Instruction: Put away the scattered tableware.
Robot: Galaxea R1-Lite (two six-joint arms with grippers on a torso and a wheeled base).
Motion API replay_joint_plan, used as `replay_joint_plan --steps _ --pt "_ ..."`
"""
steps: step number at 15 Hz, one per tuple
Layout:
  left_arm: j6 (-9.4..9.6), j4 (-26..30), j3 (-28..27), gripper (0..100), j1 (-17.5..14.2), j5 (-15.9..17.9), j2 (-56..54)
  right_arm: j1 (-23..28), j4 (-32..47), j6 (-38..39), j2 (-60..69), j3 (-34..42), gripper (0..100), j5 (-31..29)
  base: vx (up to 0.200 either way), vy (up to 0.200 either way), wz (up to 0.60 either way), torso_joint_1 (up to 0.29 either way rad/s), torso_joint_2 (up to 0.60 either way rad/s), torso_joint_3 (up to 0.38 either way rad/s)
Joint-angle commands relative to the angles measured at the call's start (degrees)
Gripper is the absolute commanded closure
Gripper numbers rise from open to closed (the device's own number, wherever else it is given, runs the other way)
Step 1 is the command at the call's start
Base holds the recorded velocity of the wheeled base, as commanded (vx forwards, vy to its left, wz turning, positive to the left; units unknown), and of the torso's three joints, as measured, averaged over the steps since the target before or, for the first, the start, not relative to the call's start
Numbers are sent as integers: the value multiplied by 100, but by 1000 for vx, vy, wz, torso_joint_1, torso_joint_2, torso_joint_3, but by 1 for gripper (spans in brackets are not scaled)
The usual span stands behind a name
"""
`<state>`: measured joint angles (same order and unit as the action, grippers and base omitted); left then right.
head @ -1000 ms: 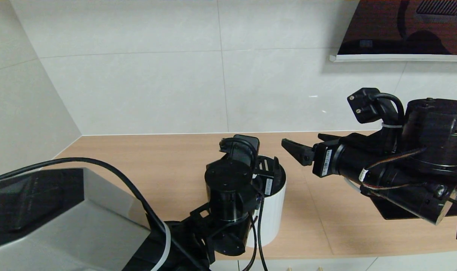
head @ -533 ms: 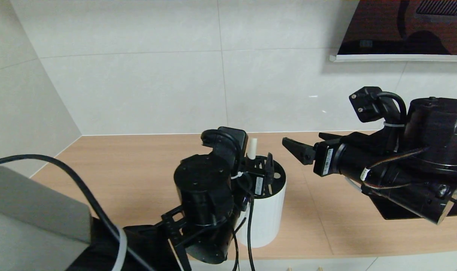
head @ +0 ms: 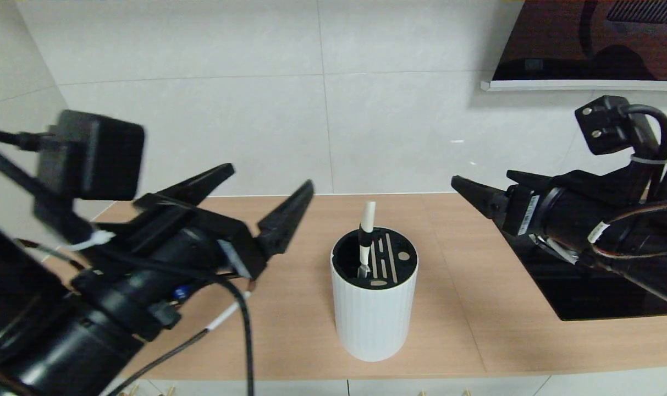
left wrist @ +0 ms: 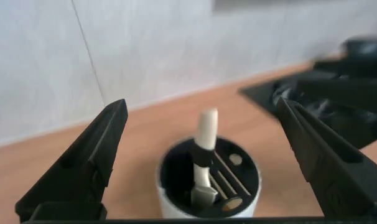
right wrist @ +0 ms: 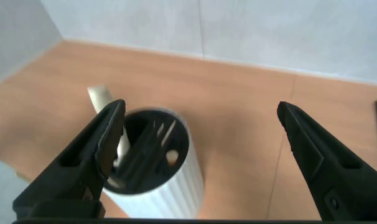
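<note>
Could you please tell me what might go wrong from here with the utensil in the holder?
1. The white-handled utensil sticks up above the white ribbed cylindrical holder. The left gripper, jaws open beside it, could clip the handle if it swings across.
2. The holder stands fairly near the front edge of the wooden counter, so a knock from either arm, including the right gripper, might tip it or push it off.
</note>
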<state>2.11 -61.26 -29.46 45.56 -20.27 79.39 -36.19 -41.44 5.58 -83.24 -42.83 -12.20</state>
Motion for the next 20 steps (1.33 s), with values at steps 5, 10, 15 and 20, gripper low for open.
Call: replay_joint_plan --steps 5,10,15,20 --pt "9 2751 943 0 -1778 410 -4194 438 74 -365 2321 1145 0 -54 0 0 0 0 0 0" --pt "510 5888 723 0 -2912 964 -6884 1492 1771 -409 4966 1663 0 -72 0 0 0 0 0 0" --pt "70 6161 758 0 -3712 542 -7376 2951 4671 -673 7533 1215 0 -54 0 0 0 0 0 0" --pt "387 6425 1250 0 -4529 850 -7939 3646 5181 -681 8324 1347 0 -89 0 0 0 0 0 0"
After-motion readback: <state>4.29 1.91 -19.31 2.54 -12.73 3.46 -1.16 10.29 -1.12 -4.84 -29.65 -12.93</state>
